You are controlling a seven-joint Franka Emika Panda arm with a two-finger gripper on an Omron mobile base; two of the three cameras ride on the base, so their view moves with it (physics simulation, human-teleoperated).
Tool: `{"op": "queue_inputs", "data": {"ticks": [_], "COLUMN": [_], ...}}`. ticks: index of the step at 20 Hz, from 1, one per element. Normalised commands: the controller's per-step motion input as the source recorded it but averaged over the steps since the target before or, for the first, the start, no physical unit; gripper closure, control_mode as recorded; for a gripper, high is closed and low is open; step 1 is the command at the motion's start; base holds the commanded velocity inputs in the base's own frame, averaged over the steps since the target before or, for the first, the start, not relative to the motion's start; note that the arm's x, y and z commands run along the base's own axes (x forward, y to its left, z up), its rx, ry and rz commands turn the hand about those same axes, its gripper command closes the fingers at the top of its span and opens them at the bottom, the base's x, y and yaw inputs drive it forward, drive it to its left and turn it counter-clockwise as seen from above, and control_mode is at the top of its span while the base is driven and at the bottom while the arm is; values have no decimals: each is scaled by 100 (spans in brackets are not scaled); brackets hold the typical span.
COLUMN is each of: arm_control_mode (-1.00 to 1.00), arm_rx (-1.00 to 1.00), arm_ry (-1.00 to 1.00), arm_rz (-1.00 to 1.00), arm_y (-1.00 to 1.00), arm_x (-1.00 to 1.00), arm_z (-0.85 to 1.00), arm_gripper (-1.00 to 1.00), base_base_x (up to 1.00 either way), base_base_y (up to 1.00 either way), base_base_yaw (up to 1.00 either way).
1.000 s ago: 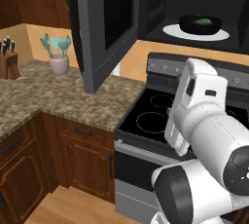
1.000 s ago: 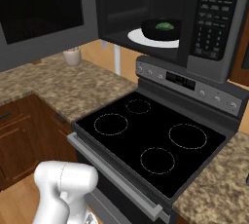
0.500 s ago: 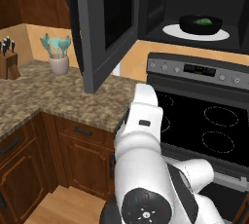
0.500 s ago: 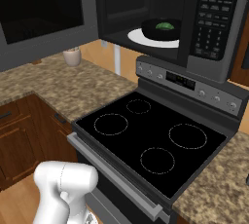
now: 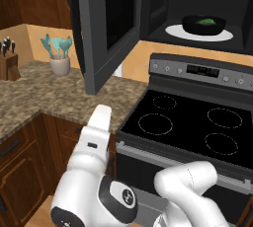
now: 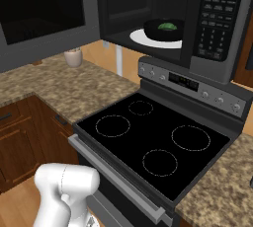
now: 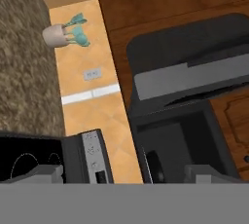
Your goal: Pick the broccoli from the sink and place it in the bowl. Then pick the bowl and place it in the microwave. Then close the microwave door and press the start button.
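The black bowl (image 5: 203,24) (image 6: 163,30) sits on the white turntable plate inside the open microwave (image 6: 148,4), above the stove. The green broccoli (image 5: 206,21) (image 6: 168,25) lies in the bowl. The microwave door (image 5: 106,23) (image 6: 44,18) (image 7: 194,72) hangs wide open to the left. The button panel (image 6: 216,23) is on the microwave's right side. My gripper (image 7: 129,173) is open, its fingertips (image 7: 48,172) wide apart with nothing between them, facing the door and cavity from below and left. The white arm (image 5: 96,132) rises by the counter. The sink is out of view.
A black stove (image 5: 192,122) (image 6: 153,137) with burner rings lies below the microwave. A granite counter (image 5: 44,97) (image 6: 59,88) runs left, bearing a cup of teal utensils (image 5: 59,56) (image 7: 61,33) and a knife block (image 5: 7,60). Brown cabinets stand under the counter.
The arm has swung from the right side of the left base view to the lower left, in front of the counter. Bowl, broccoli and door have not moved.
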Motion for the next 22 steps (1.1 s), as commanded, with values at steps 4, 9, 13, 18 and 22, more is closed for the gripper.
{"op": "queue_inputs", "data": {"ticks": [4,9,13,18,22], "arm_control_mode": [-100,-100,-100,-100,-100], "arm_rx": [0,0,0,0,1], "arm_ry": [-12,-9,-11,-10,-12], "arm_rz": [-4,-4,-10,-15,-16], "arm_y": [20,34,15,1,0], "arm_x": [83,76,66,16,9], "arm_z": [-32,-3,0,19,38], "arm_gripper": [-100,-100,-100,-100,-100], "base_base_x": [0,0,0,0,0], "base_base_y": [0,0,0,0,0], "base_base_yaw": [0,0,0,0,0]}}
